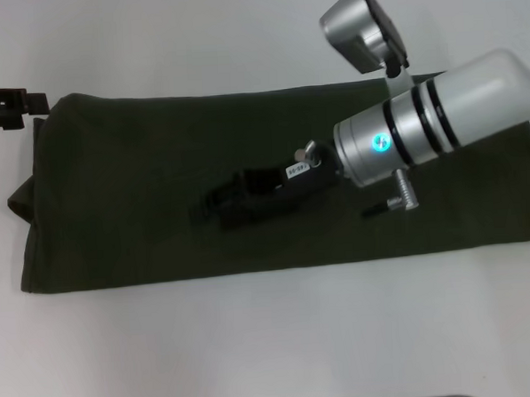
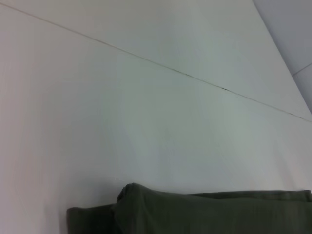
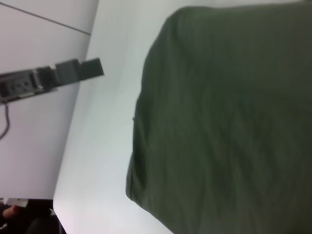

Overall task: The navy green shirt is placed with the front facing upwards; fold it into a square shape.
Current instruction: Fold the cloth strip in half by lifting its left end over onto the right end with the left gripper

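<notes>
The shirt (image 1: 157, 177) lies as a long dark band across the middle of the frame on the white surface (image 1: 255, 341) — lengthwise folds look done. The right pincer (image 1: 214, 207) hovers mid-band, the left pincer (image 1: 11, 105) sits at upper left; whether either is open or closed I cannot tell. Next, probably — bring one end over to square it.

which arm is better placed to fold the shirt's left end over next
Left, probably. The left hand sits right at the far left corner of the navy green shirt, a long band. The right hand hovers over its middle.
</notes>
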`<state>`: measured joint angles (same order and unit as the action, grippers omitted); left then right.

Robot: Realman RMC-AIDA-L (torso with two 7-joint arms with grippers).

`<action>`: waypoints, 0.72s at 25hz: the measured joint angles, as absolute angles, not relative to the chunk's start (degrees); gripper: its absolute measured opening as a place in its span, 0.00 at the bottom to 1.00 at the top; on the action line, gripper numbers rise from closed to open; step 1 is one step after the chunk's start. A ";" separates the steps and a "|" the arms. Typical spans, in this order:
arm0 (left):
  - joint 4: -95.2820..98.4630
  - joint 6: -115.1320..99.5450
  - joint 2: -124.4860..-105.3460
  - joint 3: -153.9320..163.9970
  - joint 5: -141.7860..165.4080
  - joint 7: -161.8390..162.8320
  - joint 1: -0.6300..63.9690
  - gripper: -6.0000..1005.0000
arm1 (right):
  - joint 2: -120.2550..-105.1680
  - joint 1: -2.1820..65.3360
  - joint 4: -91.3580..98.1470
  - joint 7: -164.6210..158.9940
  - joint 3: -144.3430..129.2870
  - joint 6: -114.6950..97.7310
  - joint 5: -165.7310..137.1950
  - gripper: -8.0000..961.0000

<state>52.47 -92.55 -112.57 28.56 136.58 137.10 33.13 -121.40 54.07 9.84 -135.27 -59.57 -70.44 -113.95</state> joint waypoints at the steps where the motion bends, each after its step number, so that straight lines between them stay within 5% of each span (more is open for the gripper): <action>1: 52.47 -92.53 -112.57 28.56 136.57 137.11 33.14 0.60 | -121.48 54.37 9.22 -135.10 -59.85 -70.04 -113.92 0.68; 18: 52.47 -92.54 -112.64 28.56 136.58 137.17 33.05 0.60 | -120.24 50.83 12.33 -137.06 -60.91 -68.54 -113.94 0.68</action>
